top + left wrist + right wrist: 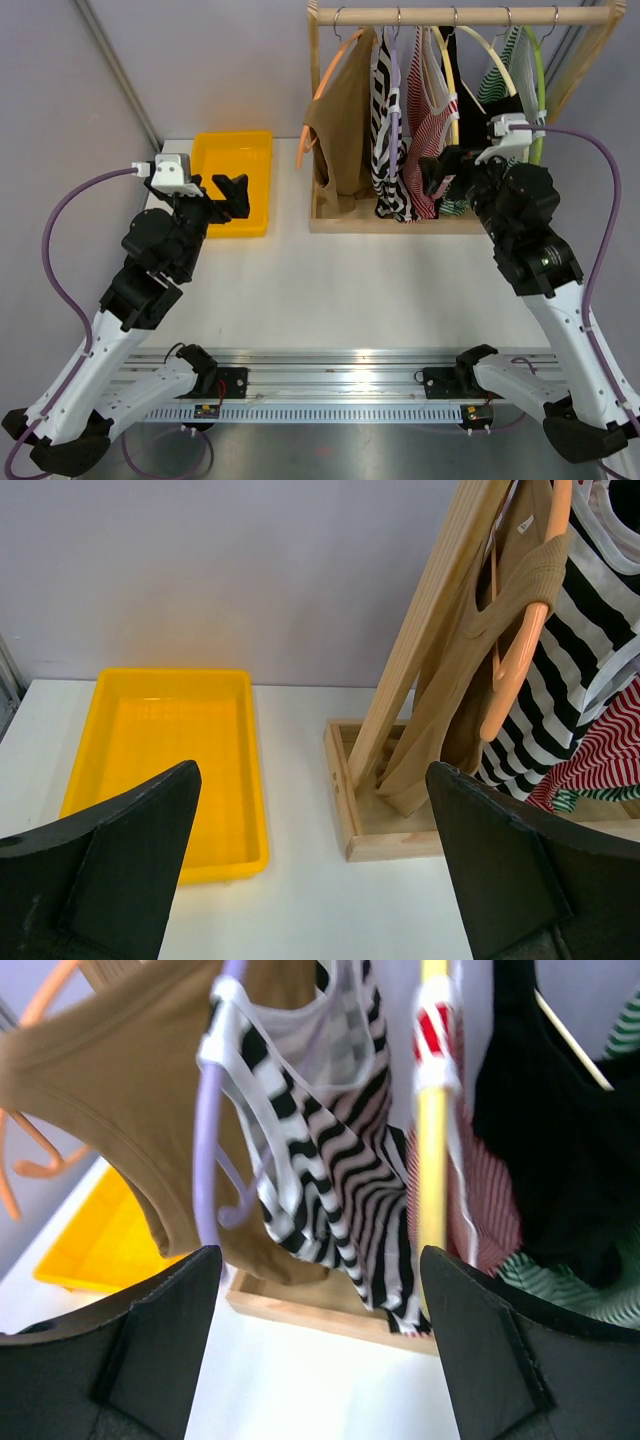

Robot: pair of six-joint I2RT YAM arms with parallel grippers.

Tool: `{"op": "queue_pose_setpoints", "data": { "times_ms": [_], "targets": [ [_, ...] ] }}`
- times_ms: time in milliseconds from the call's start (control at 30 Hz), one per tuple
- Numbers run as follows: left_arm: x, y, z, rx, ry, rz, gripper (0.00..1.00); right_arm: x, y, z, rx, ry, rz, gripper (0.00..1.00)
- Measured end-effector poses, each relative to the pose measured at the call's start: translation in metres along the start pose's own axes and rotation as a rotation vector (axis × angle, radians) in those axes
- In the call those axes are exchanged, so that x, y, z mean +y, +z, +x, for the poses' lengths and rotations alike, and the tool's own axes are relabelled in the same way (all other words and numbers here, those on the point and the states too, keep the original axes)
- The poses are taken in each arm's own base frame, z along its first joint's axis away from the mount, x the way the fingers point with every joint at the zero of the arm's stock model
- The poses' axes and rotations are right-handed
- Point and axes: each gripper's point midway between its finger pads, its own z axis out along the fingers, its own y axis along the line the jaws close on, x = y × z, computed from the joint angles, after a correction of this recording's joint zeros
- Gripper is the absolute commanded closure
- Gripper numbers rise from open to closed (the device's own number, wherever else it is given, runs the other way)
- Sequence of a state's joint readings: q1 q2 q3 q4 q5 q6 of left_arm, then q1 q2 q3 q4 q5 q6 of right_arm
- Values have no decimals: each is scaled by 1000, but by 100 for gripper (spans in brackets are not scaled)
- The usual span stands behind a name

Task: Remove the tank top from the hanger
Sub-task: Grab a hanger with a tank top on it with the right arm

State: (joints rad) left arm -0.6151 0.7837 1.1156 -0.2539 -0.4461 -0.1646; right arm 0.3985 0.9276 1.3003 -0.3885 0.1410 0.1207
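Note:
Several tank tops hang on a wooden rack (pixel 460 15). A brown tank top (pixel 345 120) (pixel 455 690) (pixel 110 1080) is on an orange hanger (pixel 515 660). Beside it a black-and-white striped tank top (pixel 385 150) (pixel 330 1170) hangs on a purple hanger (pixel 207 1130), then a red striped one (pixel 428 120) on a yellow hanger (pixel 432 1110). My right gripper (pixel 440 168) (pixel 320 1252) is open, just in front of the striped and red tops, touching nothing. My left gripper (pixel 232 190) (pixel 312 770) is open over the table, left of the rack.
A yellow bin (pixel 232 136) (pixel 160 672) sits at the back left, under my left gripper. The rack's wooden base (pixel 340 222) (pixel 400 845) rests on the white table. A black top (pixel 560 1140) and a green striped top (pixel 570 1295) hang further right.

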Motion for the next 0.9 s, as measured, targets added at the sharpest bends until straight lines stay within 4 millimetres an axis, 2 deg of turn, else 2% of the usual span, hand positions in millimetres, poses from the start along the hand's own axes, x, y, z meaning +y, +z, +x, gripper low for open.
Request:
{"op": "queue_pose_setpoints", "data": {
  "times_ms": [133,300,400,500,600,800,900],
  "targets": [
    [1,3,3,8,5,-10,1,25,26,-24,-10,20,-48,15],
    [3,4,7,20,16,-25,1,89,61,-63,-51,7,-140,16],
    [6,4,7,21,21,-39,1,119,84,-77,-73,-6,-154,19],
    [8,4,8,23,23,-49,1,142,114,-79,-79,-21,-135,26],
    [9,4,7,21,23,-58,1,156,133,-72,-78,-29,-119,29],
    [12,4,10,25,25,-72,1,178,180,-50,-73,-51,-49,28],
    [13,4,14,32,29,-78,1,185,197,-46,-89,-65,-14,28]
  ]
}}
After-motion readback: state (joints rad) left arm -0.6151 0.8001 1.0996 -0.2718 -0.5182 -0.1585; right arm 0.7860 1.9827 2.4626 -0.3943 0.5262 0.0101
